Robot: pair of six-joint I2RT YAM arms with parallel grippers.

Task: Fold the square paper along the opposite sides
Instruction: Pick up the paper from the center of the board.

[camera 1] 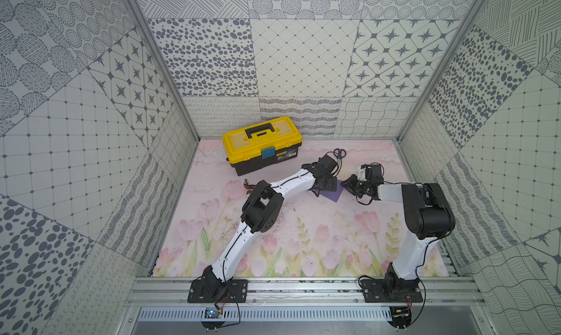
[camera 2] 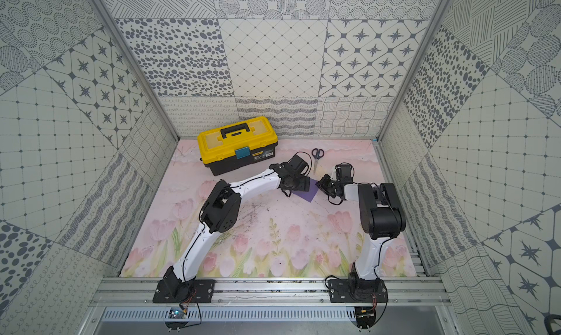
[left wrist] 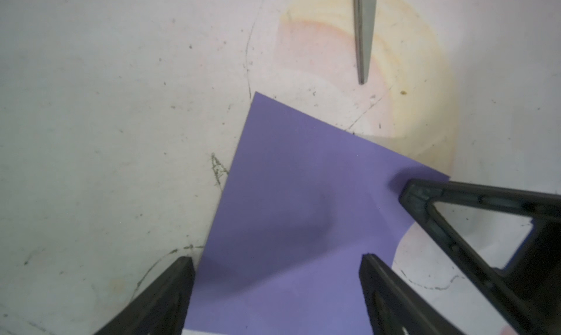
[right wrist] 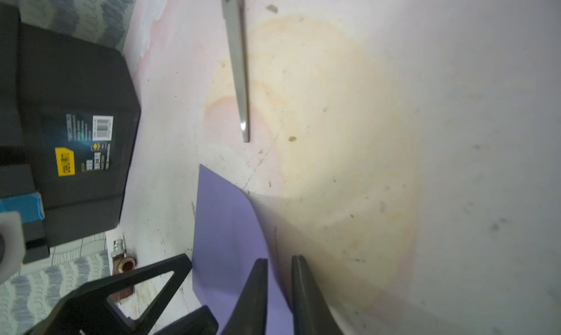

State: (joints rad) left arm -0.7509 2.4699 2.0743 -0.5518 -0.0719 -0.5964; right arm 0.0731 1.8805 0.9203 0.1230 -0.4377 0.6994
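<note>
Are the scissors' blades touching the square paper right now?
No, the scissors tip stops short of the square paper corner, with bare mat between them.

Yellow toolbox at the back, scissors near it, brass fitting nearby.

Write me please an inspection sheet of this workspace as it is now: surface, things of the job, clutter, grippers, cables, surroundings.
Surface: pink floral mat, scuffed, with dark specks.
Job's things: square paper, purple, lies between the two grippers; one edge curls up off the mat.
Clutter: yellow toolbox, lid down, at the back; scissors beyond the paper, apart from it; brass fitting near the toolbox.
Grippers: left gripper open, fingers over the paper; right gripper closing on the raised edge.
Cables: black cables run along both arms; none on the paper.
Surroundings: patterned wall panels on three sides; metal frame with rails along the front.
</note>
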